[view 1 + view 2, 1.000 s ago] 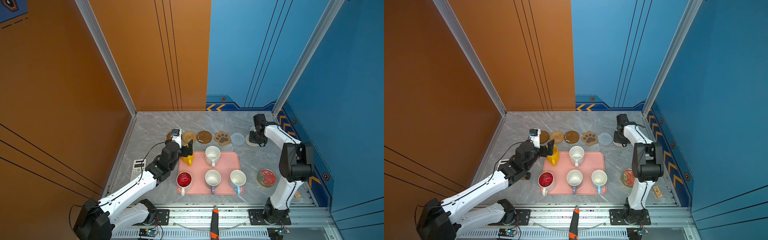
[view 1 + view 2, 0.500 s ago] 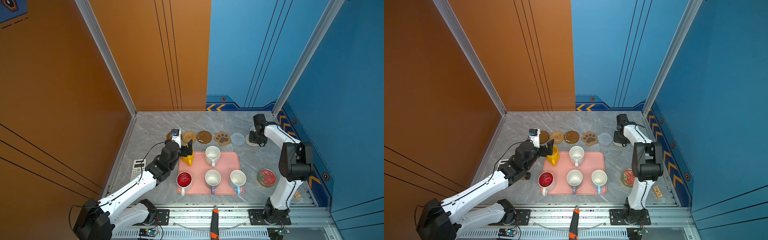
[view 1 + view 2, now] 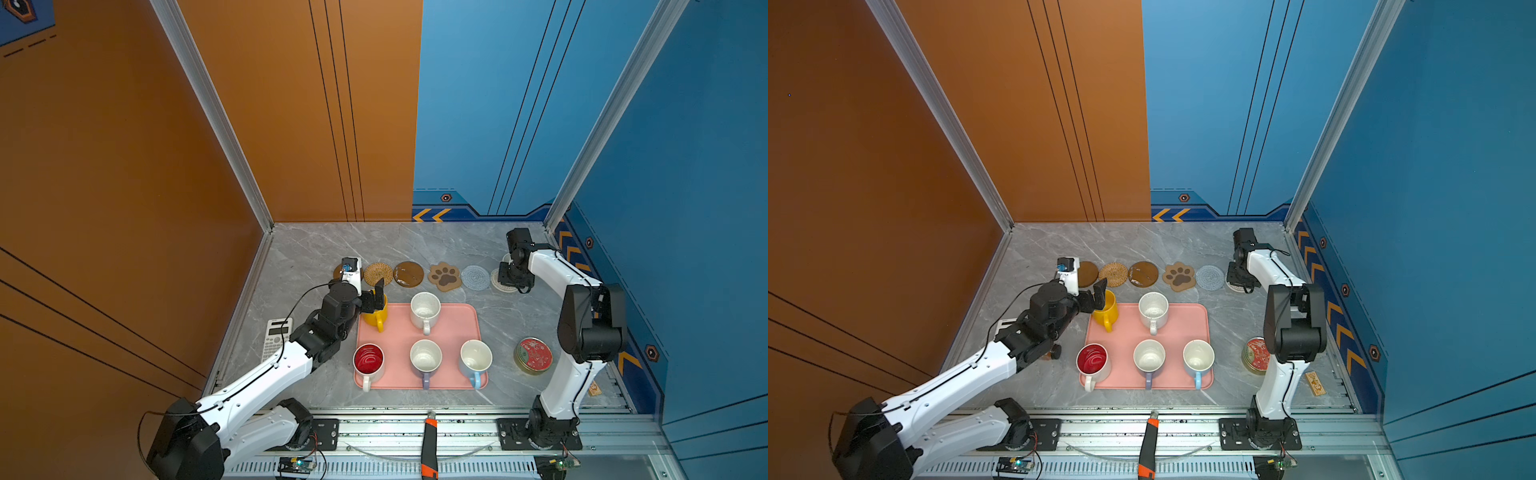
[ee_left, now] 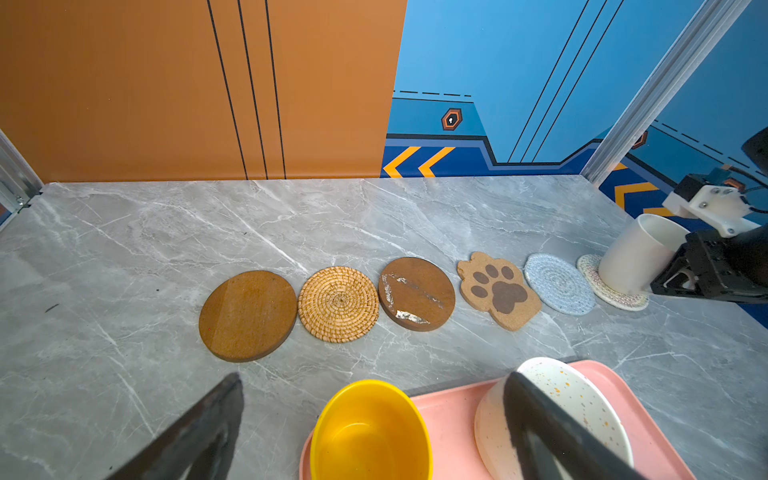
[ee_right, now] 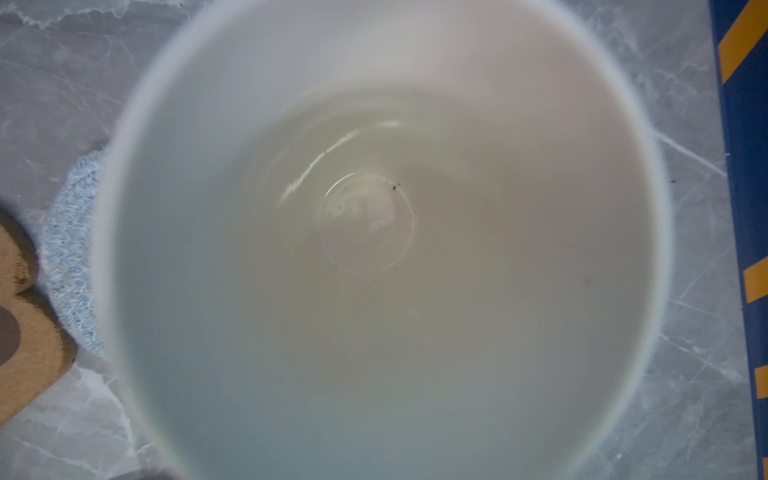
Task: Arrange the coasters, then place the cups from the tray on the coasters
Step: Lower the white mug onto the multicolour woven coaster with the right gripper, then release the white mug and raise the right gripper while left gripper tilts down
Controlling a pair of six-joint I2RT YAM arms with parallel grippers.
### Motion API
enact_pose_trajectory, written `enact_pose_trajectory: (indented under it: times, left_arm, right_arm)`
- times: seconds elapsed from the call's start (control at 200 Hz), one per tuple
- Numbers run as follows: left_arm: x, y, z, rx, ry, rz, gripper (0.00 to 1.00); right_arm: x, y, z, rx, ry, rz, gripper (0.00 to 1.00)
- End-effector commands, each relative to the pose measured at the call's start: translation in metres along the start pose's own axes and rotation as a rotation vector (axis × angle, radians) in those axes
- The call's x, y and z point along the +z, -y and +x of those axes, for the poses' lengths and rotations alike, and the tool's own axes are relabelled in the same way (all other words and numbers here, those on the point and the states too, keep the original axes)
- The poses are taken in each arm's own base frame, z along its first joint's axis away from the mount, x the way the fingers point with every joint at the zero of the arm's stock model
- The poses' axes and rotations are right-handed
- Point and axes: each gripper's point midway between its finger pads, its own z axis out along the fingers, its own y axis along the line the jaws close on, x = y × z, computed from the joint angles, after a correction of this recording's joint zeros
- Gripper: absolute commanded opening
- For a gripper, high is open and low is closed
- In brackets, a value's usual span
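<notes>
6 coasters (image 4: 338, 303) rowed; cream mug (image 4: 636, 253) (plain) on end coaster (image 4: 615, 297); left fingers (image 4: 199, 432) spread, right fingers (image 4: 702, 270) unclear.

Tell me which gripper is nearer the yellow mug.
Left. The left gripper hovers above the yellow mug with open jaws; the right gripper is far off, at the cream mug.

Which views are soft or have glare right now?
Right wrist: cream-white cup fills the frame, rim badly out of focus, only its bottom fairly sharp, with a small highlight streak. Left wrist: left tool's fingers blurred in the foreground, coasters sharp, bright streaks, likely glare, on the glossy brown disc. Both top views: sharp, evenly lit, same disc glinting.
</notes>
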Motion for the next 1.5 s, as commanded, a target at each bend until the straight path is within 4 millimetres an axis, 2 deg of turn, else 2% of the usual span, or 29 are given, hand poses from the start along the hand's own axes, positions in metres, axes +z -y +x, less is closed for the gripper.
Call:
enact_pose_trajectory:
  times: [0.0,0.16,0.31,0.415,0.53,0.651,0.796,0.906,1.006,1.101,1.206,1.396,1.416,1.496]
  left_arm:
    - [-0.001,-0.004,0.002,-0.007,0.001,-0.004,0.98]
    - [-0.001,-0.004,0.001,-0.008,0.001,0.000,0.98]
    - [-0.001,-0.004,0.001,-0.011,0.003,-0.002,0.98]
    - [-0.002,-0.006,0.001,-0.013,0.003,-0.009,0.98]
    - [-0.002,-0.006,0.002,-0.016,-0.001,-0.008,0.98]
    - [-0.001,-0.005,0.003,-0.029,-0.005,-0.005,0.98]
    - [0.002,-0.005,0.005,-0.041,-0.015,-0.013,0.98]
    - [0.004,-0.007,0.007,-0.040,-0.043,-0.037,0.99]
    - [0.004,-0.005,0.009,-0.035,-0.065,-0.043,1.00]
    - [0.001,-0.005,0.009,-0.041,-0.074,-0.055,0.99]
    - [-0.002,-0.004,0.009,-0.032,-0.095,-0.060,0.98]
    - [-0.010,-0.008,0.013,0.002,-0.163,-0.114,0.97]
    - [-0.012,-0.011,0.019,0.013,-0.194,-0.127,0.97]
    - [-0.014,-0.010,0.024,0.004,-0.218,-0.125,0.96]
  right_arm:
    - [-0.002,-0.002,-0.011,0.019,0.024,-0.014,0.24]
    - [-0.007,0.000,-0.011,0.021,0.029,-0.010,0.34]
    - [-0.016,0.007,-0.007,0.021,0.028,0.037,0.53]
    - [-0.031,0.013,-0.003,0.016,0.054,0.082,0.62]
    - [-0.055,0.016,-0.001,0.020,0.115,0.110,0.66]
    - [-0.098,0.012,-0.002,-0.026,0.235,0.168,0.65]
    - [-0.178,-0.017,-0.002,-0.092,0.476,0.185,0.69]
    - [-0.236,-0.040,0.001,-0.068,0.681,0.106,0.71]
    - [-0.265,-0.057,0.011,0.003,0.798,-0.030,0.71]
    - [-0.272,-0.074,0.021,0.042,0.854,-0.170,0.71]
    - [-0.264,-0.090,0.033,0.050,0.884,-0.288,0.70]
    - [-0.241,-0.097,0.041,0.013,0.888,-0.289,0.67]
    - [-0.240,-0.098,0.041,0.009,0.888,-0.291,0.67]
    - [-0.233,-0.102,0.043,-0.003,0.886,-0.296,0.68]
